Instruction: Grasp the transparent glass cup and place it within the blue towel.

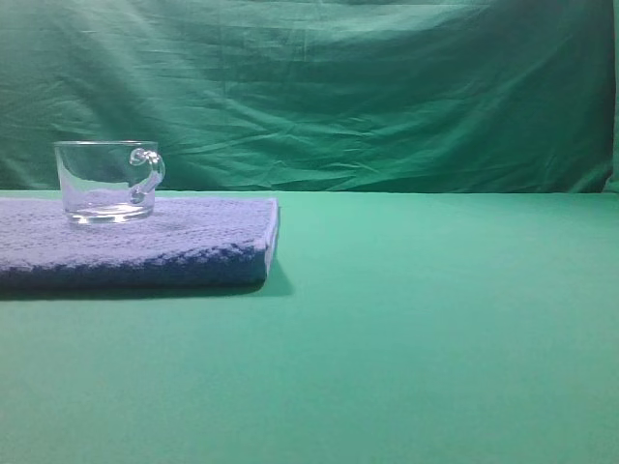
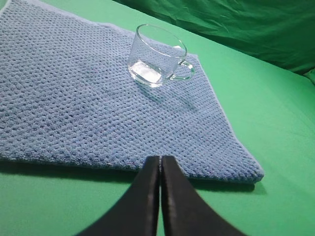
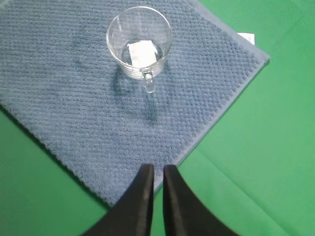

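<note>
The transparent glass cup [image 1: 106, 184] stands upright on the blue towel [image 1: 155, 246] at the left of the table, handle to the right, with nothing holding it. From the left wrist, the cup [image 2: 157, 56] sits near the far corner of the towel [image 2: 74, 98]. My left gripper [image 2: 160, 158] is shut and empty, hanging over the towel's near edge. From the right wrist, the cup [image 3: 140, 42] is well ahead on the towel [image 3: 74, 98]. My right gripper [image 3: 158, 167] is drawn almost together with only a thin slit, empty, above the towel's near edge. Neither gripper shows in the exterior high view.
Green cloth covers the table [image 1: 435, 319] and hangs as a wrinkled backdrop [image 1: 338, 87] behind it. A small white tag [image 3: 246, 37] sticks out by the towel's far corner.
</note>
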